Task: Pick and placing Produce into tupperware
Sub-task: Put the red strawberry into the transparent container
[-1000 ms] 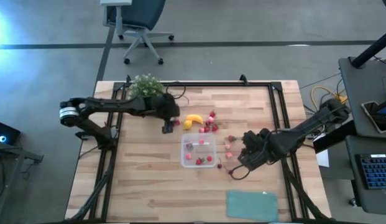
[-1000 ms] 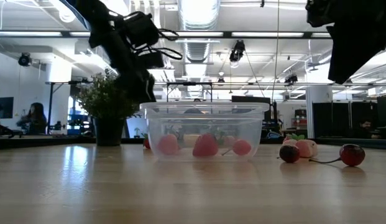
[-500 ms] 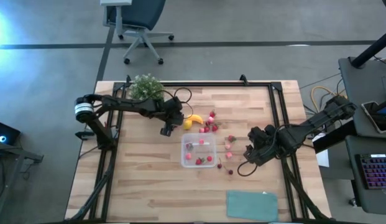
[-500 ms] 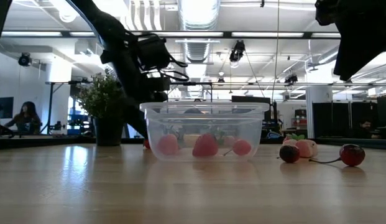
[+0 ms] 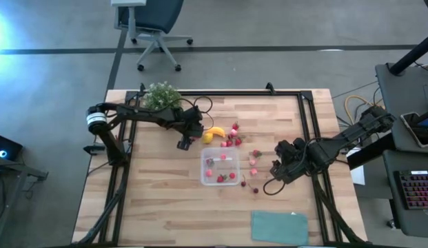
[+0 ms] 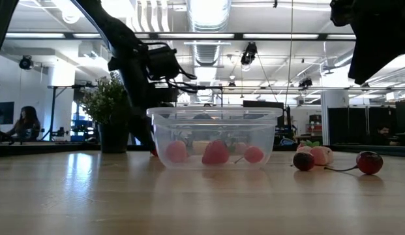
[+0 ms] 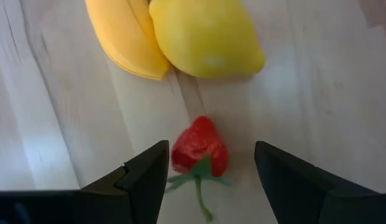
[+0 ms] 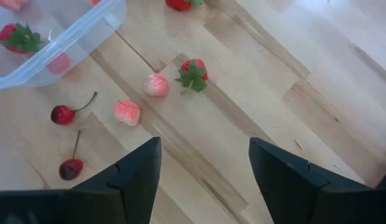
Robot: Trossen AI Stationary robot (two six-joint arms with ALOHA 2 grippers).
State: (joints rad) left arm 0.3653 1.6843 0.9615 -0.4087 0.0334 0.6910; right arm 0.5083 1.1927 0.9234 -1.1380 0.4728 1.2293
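No labels or writing anywhere that I can make out, just plain toys. The left claw (image 7: pixel 208 171) hangs low over the table with its fingers spread, and a little red strawberry (image 7: pixel 200 151) with a green stem sits on the wood right between them, not pinched. Just past that strawberry are the yellow lemon (image 7: pixel 206 37) and the banana (image 7: pixel 125 34), touching each other. The tub (image 5: pixel 220 167) is clear, squarish, with rounded corners, and has a few red and pink berries in it already; it's near the left claw, on the near side of the lemon. The right claw (image 8: pixel 205 168) is up off the table, fingers spread too and holding nothing, with two cherries (image 8: pixel 69 140), two pink berries (image 8: pixel 126 112) and another strawberry (image 8: pixel 193 73) loose on the wood ahead of it, next to the tub's corner.
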